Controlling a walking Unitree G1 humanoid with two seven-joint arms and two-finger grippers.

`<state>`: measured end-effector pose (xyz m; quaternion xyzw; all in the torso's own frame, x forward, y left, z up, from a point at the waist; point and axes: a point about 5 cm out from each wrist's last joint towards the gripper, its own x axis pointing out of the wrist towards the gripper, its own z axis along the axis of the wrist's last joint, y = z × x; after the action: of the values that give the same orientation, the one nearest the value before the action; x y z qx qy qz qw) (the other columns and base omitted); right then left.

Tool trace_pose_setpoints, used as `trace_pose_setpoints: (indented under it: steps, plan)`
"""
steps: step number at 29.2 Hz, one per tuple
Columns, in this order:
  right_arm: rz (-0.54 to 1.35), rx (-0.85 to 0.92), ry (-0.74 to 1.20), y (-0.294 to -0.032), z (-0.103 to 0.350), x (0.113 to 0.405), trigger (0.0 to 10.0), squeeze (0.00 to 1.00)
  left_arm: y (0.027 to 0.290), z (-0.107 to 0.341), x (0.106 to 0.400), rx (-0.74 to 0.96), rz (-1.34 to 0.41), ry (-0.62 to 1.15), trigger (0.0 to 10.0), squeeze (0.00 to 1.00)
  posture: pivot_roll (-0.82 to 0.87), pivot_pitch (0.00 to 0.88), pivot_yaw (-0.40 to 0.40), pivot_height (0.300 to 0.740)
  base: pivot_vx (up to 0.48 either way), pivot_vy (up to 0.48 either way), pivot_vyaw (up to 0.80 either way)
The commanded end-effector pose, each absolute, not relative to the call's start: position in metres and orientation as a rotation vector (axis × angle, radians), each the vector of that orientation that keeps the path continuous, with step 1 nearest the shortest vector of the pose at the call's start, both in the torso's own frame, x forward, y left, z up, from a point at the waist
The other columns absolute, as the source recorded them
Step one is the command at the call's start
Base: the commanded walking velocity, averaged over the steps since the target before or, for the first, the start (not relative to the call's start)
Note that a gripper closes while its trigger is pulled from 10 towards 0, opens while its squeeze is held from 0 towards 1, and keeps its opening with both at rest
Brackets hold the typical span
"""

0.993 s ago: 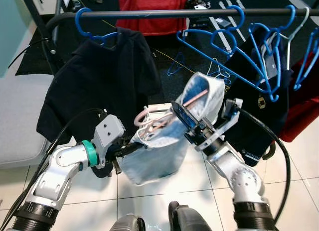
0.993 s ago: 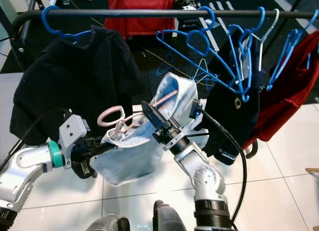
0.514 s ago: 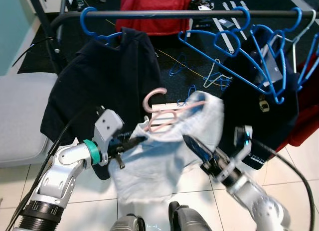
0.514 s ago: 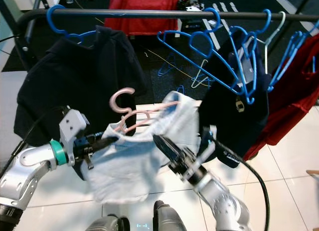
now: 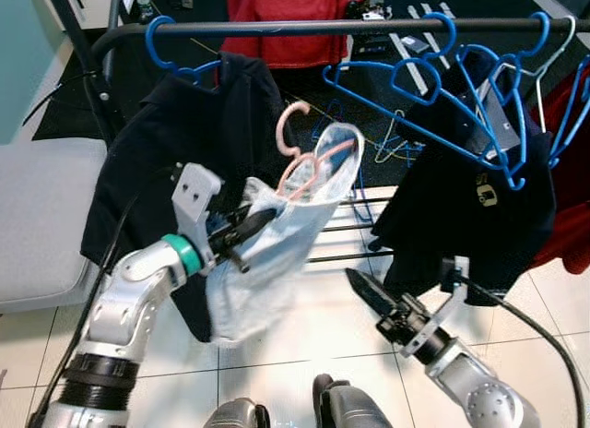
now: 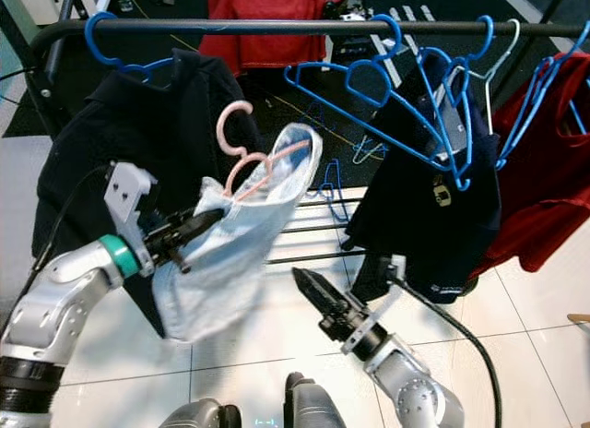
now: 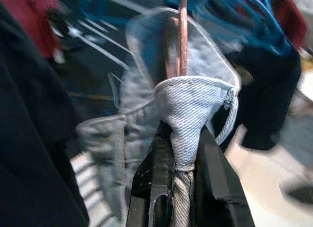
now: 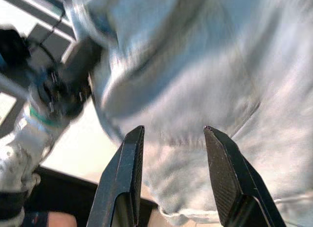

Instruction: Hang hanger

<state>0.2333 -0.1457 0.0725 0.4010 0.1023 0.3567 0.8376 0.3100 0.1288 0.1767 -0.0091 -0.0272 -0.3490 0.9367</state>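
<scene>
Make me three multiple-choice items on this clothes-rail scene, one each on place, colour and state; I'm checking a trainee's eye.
1. Where is the pink hanger?
A. hooked on the rail
B. below the rail, unhooked
C. on the floor

2. What colour is the garment on it?
A. light blue
B. red
C. black

3. How is the right gripper?
A. shut on the garment
B. shut on the rail
C. open, holding nothing

Key: 1 B, its hook sits under the rail; 2 A, pale denim held by the left gripper; 3 C, its fingers stand apart with nothing between them.

No text can be read; the dark garment's [image 6: 433, 207] white print is too small.
</scene>
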Motion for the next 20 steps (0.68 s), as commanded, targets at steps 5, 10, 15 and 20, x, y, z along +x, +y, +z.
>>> trace_pose_setpoints:
  steps: [5,10,15,20]
  plan:
    - [0.852,0.79,0.273,-0.12,0.064,0.222,10.0,0.0,0.122,0.219,0.335,-0.025,-0.452,-0.168,10.0,0.0,-0.06,0.096,0.064,0.74,0.0,0.0,0.0]
    - [0.844,0.743,0.275,-0.114,0.061,0.222,10.0,0.0,0.126,0.237,0.35,-0.008,-0.33,-0.212,10.0,0.0,-0.06,0.095,0.068,0.74,0.0,0.0,0.0]
    - [0.775,0.658,0.259,-0.117,0.059,0.23,10.0,0.0,0.129,0.243,0.361,0.015,-0.246,-0.2,10.0,0.0,-0.07,0.091,0.072,0.74,0.0,0.0,0.0]
    - [0.712,0.619,0.24,-0.124,0.06,0.236,10.0,0.0,0.13,0.234,0.366,0.054,-0.218,-0.147,10.0,0.0,-0.08,0.093,0.076,0.74,0.0,0.0,0.0]
